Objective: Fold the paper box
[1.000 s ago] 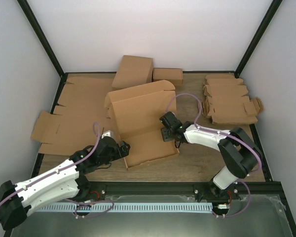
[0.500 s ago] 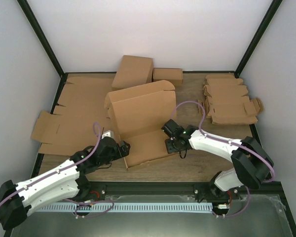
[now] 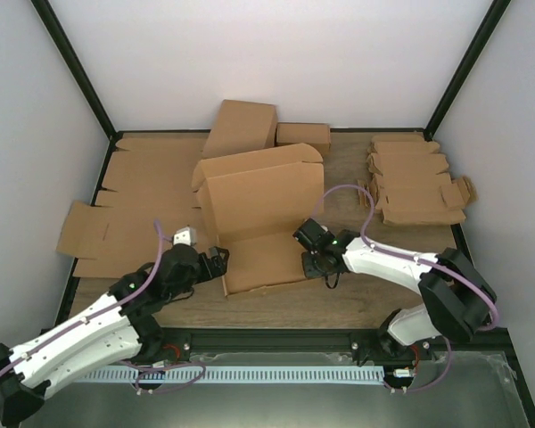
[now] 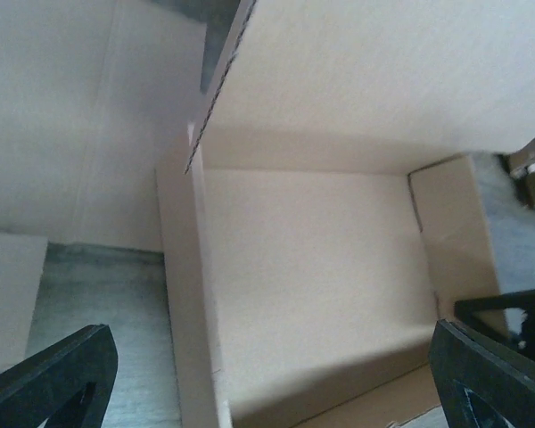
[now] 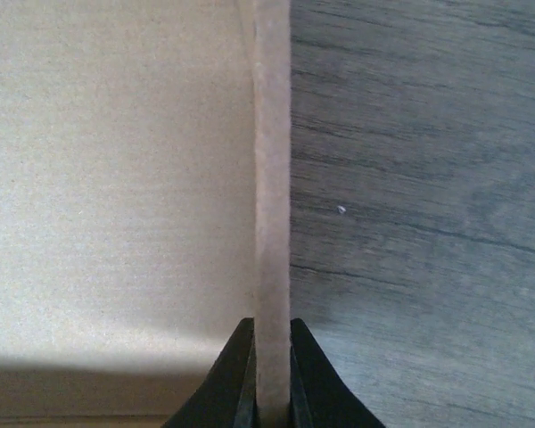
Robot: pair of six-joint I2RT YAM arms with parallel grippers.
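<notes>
While its lid panel stands upright at the middle of the grey-brown wooden table (image 3: 366,299), the large plain brown cardboard mailer box (image 3: 263,214) is attended from both sides by two white-and-black robot arms. The right gripper (image 3: 314,257) is clamped on the box's raised right side wall (image 5: 272,178), black fingertips (image 5: 238,374) pinching the thin cardboard edge (the wrist view shows no gap), apparently to hold that wall upright while the rest is formed. The left gripper (image 3: 216,260) hangs at the near-left corner, jaws spread wide with nothing between them, rising and drawing away from the box's left side. Around the one box in progress sit two finished ones at the back, a larger closed brown carton (image 3: 241,129) and a smaller closed brown carton (image 3: 303,135). Large flat brown cardboard blanks (image 3: 129,192) lie to the left and a pile of small notched cardboard blanks (image 3: 415,183) to the right, both too overlapped to count.
</notes>
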